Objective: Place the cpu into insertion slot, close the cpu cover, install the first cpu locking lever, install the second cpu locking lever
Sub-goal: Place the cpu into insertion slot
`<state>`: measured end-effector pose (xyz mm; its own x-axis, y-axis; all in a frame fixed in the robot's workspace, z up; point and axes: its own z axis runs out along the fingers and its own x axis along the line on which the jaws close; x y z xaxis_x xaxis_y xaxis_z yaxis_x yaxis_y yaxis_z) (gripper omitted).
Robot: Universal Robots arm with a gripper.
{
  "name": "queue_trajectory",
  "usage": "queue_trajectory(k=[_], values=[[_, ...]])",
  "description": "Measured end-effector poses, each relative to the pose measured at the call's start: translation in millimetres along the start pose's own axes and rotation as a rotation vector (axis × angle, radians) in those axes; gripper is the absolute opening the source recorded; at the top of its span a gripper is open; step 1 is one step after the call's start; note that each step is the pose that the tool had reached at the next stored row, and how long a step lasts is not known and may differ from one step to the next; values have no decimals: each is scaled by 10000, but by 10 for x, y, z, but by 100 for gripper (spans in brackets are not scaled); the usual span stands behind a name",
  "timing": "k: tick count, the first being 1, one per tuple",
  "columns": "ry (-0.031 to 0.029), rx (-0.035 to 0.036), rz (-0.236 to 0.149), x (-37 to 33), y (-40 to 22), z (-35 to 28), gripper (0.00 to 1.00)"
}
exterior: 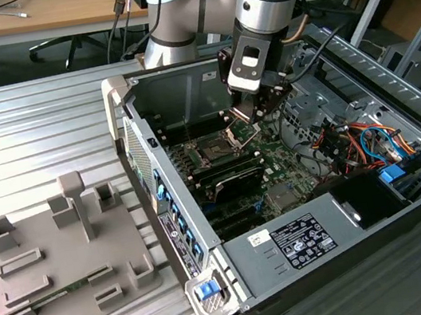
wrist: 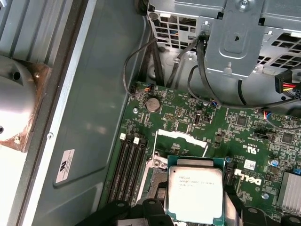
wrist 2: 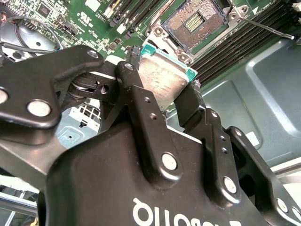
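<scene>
Gripper [wrist 2: 158, 84] clamped on cpu [wrist 2: 164, 75] at opposite edges, cpu held clear above motherboard [wrist: 188, 122], near uncovered insertion slot [wrist 2: 195, 21], inside open computer case [exterior: 289, 241].

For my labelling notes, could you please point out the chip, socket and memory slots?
chip [wrist 2: 162, 77], second wrist view, middle of its metal top.
socket [wrist 2: 194, 21], second wrist view, its pin field centre.
memory slots [wrist: 128, 165], first wrist view, middle of the black strips.

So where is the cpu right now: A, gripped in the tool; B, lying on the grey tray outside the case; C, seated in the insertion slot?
A: in the second wrist view the tool grips the cpu by its edges, and the insertion slot beyond it sits open, unfilled.
</scene>
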<state>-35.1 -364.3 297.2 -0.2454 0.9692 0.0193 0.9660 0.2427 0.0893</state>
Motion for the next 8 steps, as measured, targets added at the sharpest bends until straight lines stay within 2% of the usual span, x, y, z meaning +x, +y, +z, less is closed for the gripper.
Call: queue_trajectory(k=[8], values=[[-15,-3,168,0,0,0,55]])
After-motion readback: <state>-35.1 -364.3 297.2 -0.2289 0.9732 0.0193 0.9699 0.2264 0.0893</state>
